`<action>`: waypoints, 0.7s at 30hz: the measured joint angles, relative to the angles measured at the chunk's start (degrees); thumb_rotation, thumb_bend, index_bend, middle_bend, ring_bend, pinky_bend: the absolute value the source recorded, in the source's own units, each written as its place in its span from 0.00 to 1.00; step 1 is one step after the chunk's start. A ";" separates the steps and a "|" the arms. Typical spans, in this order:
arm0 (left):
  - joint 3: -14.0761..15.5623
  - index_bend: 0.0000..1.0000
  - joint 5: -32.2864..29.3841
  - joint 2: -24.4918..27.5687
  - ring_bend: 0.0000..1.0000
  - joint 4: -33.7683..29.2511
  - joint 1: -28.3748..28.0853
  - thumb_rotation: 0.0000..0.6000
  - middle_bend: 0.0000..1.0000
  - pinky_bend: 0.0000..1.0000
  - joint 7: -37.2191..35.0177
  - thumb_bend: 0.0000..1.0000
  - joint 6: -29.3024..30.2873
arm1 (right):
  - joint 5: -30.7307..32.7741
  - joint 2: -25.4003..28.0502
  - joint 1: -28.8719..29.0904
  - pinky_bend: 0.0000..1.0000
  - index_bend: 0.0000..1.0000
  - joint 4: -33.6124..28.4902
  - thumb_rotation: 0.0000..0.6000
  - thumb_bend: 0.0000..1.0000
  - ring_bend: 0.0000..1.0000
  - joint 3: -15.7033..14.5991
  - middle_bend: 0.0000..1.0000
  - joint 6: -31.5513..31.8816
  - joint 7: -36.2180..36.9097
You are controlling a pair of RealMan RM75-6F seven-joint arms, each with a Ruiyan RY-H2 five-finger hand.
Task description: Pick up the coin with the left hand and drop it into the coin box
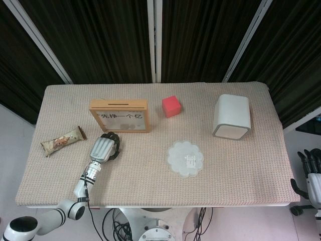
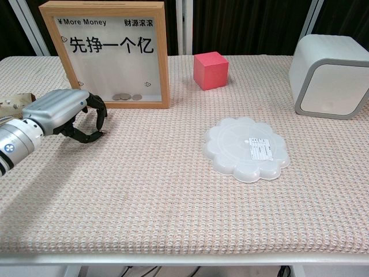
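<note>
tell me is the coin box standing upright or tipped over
Upright: the coin box stands on its bottom edge on the table, slot on top, coins resting inside.

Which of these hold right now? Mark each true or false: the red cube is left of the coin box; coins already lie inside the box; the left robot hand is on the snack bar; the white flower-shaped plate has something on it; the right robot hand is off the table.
1. The red cube is left of the coin box. False: it stands to the box's right.
2. Coins lie inside the box. True.
3. The left robot hand rests on the snack bar. False: it is beside it, in front of the box.
4. The flower-shaped plate holds an object. False: only a label shows.
5. The right robot hand is off the table. True.
</note>
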 measured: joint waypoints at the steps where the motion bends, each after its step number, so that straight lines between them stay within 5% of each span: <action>1: -0.01 0.61 0.00 0.03 0.22 -0.08 0.01 1.00 0.33 0.33 -0.09 0.34 0.02 | -0.01 0.01 -0.02 0.00 0.00 0.01 1.00 0.30 0.00 0.00 0.00 0.03 0.06; 21: -0.26 0.61 -1.01 3.25 0.22 -6.42 0.51 1.00 0.33 0.33 -1.54 0.34 -1.10 | -0.46 0.12 0.12 0.00 0.00 -0.11 1.00 0.31 0.00 -0.22 0.00 -0.18 0.52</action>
